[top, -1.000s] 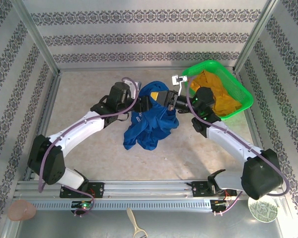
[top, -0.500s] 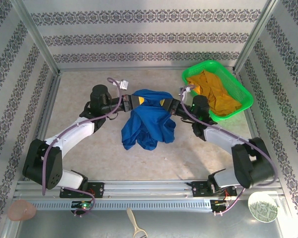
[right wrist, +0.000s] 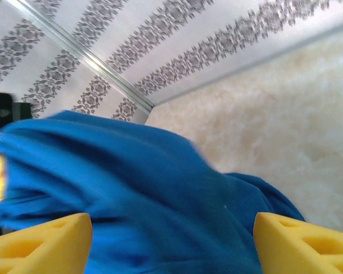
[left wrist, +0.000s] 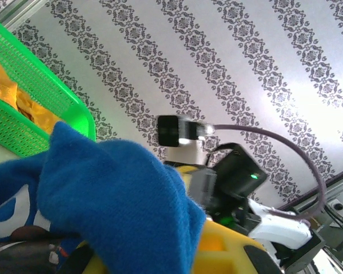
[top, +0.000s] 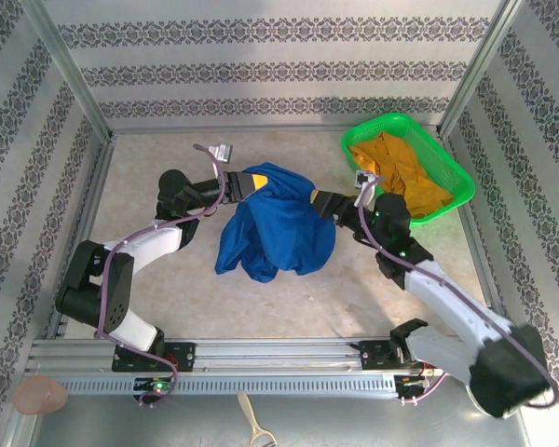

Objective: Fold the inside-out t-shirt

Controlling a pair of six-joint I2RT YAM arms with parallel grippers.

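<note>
Over the beige tabletop (top: pixel 149 158) the blue t-shirt (top: pixel 279 233) bunches beside the green basket (top: pixel 347 147). Left gripper (top: pixel 253 182) pinches its side farthest from the basket; right gripper (top: pixel 315 199), basket-side, stands spread apart.

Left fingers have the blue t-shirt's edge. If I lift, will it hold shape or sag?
Probably sags: the t-shirt is crumpled in soft folds beside the left fingers. Most of it already hangs from the left fingers, well above the table.

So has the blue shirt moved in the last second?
Yes, slightly: in the top view the blue shirt has spread leftward, away from the green basket.
</note>
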